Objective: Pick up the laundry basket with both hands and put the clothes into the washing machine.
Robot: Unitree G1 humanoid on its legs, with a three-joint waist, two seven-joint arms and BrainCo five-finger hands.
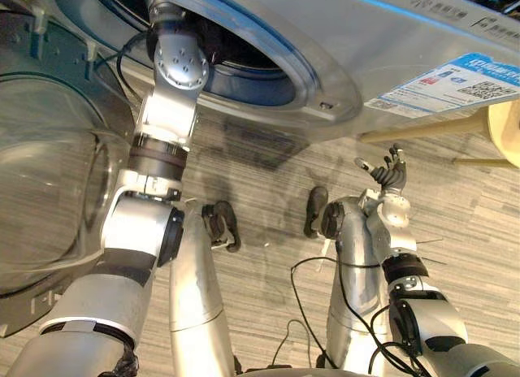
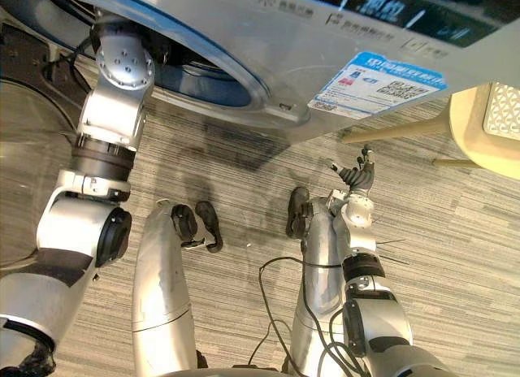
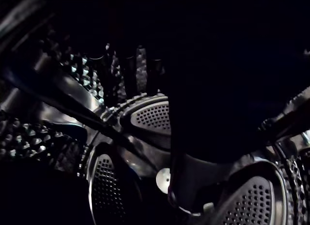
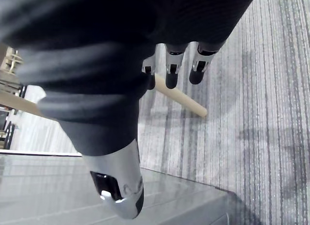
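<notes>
The right hand point(image 1: 390, 172) hangs low over the striped grey floor point(image 1: 268, 190). Its fingers are loosely spread, the thumb stands apart, and it holds nothing. The left arm point(image 1: 175, 64) rises from the lower left and goes into the round opening of the washing machine point(image 1: 390, 44). The left hand is out of sight inside, so I cannot tell whether it is spread, pressed together or pinching anything.

The machine's glass door point(image 1: 49, 190) stands open on the robot's left. A blue and white label point(image 1: 447, 84) sits on the silver front. Inside, the holed metal drum point(image 3: 150, 116) is very dark, and I cannot make out any clothes there.

Farther right, beside the machine, stands a cream lattice-sided thing point(image 2: 487, 129) on a tan chair point(image 4: 181, 96). I cannot tell whether it is the basket.
</notes>
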